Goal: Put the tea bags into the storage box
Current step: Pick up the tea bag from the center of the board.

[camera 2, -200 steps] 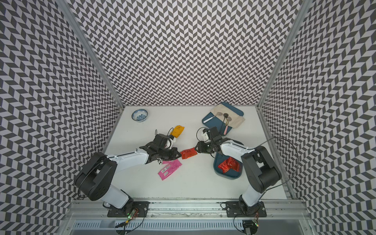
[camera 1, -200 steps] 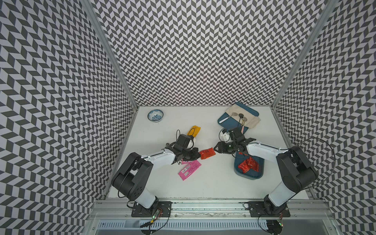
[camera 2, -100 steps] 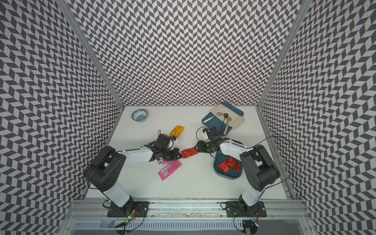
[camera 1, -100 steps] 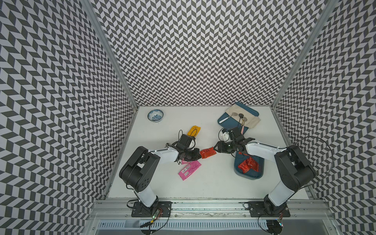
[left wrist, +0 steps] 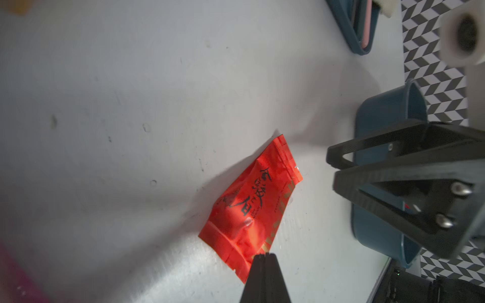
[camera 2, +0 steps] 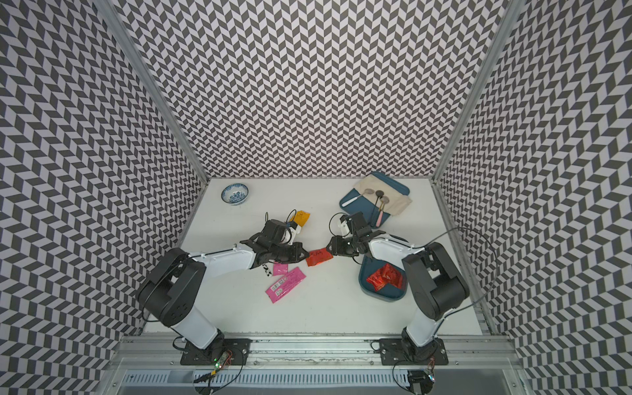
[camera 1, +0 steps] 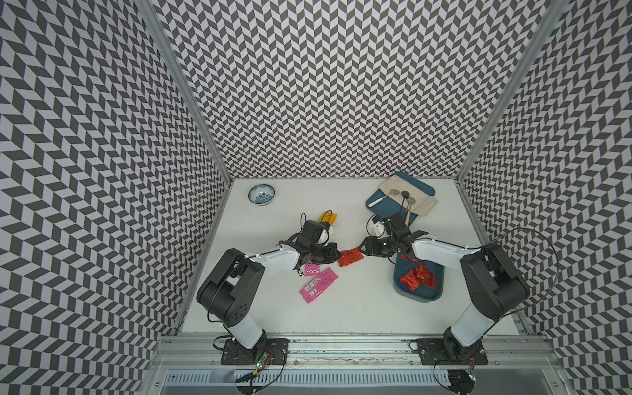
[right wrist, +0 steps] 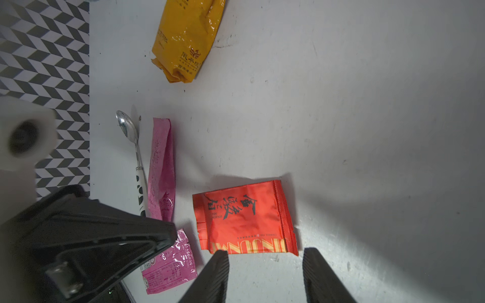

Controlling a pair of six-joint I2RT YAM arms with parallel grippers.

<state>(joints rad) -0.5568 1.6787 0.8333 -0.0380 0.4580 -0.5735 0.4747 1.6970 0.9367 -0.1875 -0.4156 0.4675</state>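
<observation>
Red packet lies flat, clenched left gripper at its corner; parted right gripper should straddle its edge squarely

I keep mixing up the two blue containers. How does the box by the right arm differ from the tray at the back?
The box has raised walls; the tray is shallow. The box holds red packets; the tray carries a beige cloth and spoons. Both are teal-blue with rounded corners.

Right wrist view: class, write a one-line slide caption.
Open right claw poised at a red tea bag flat on the white table, shut left claw nearby.
</observation>
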